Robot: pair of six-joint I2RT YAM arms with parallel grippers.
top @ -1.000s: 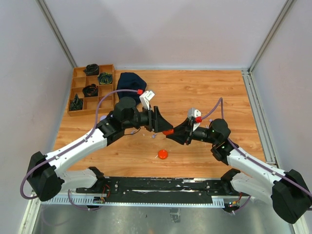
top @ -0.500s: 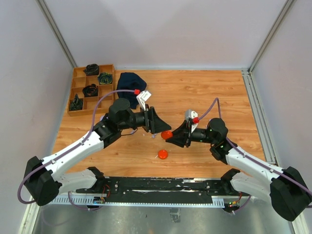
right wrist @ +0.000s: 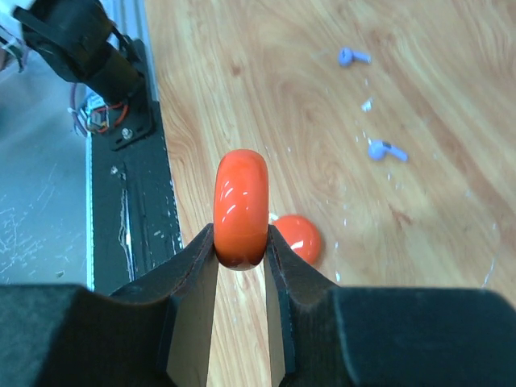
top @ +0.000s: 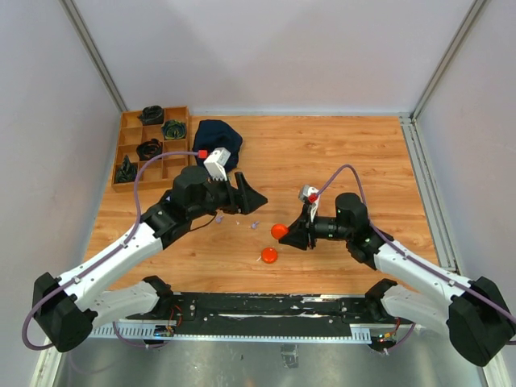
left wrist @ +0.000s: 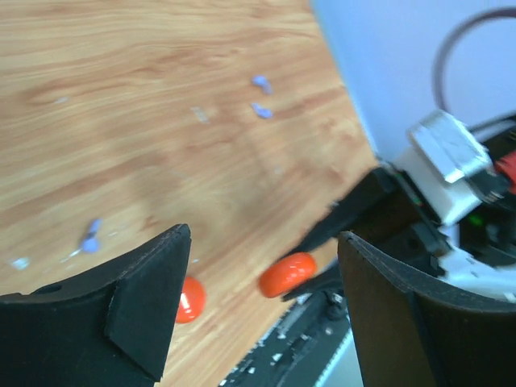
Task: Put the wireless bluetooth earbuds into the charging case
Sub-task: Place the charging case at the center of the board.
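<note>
Grey walls are closing in a wooden table [top: 339, 153]; the black rail [top: 266, 305] carrying both arm bases is running along its near edge.

Nearest the rail, a second orange disc [top: 268, 255] is lying flat on the table, apart from everything else.

Just beyond it, the right hand [right wrist: 240, 250] is pinching an orange disc [right wrist: 240, 205] on edge, narrow grip across its two faces, raised off the wood.
- Judgement: this disc is probably a part of the charging case. It is being lowered to be set down on the table, now that the other arm has let go of it. Whether it has an open cavity I cannot tell.

Farther in, the lavender earbuds [right wrist: 385, 150] are lying loose on bare wood, a little apart from one another, between the two hands. None is in a hand and none is seated in anything.

The left hand [left wrist: 264, 250] is hanging over that patch with its jaws spread wide and nothing between them.
- Judgement: it is being kept wide for a drop onto one earbud. The pieces are tiny and flat to the wood, so the pick is calling for a low, well-centred close; a glancing touch could flick one away.

At the far left, a dark blue cloth [top: 216, 133] is lying bunched, and beside it a wooden tray [top: 131, 129] is holding dark coiled items in separate compartments, well clear of the work.
</note>
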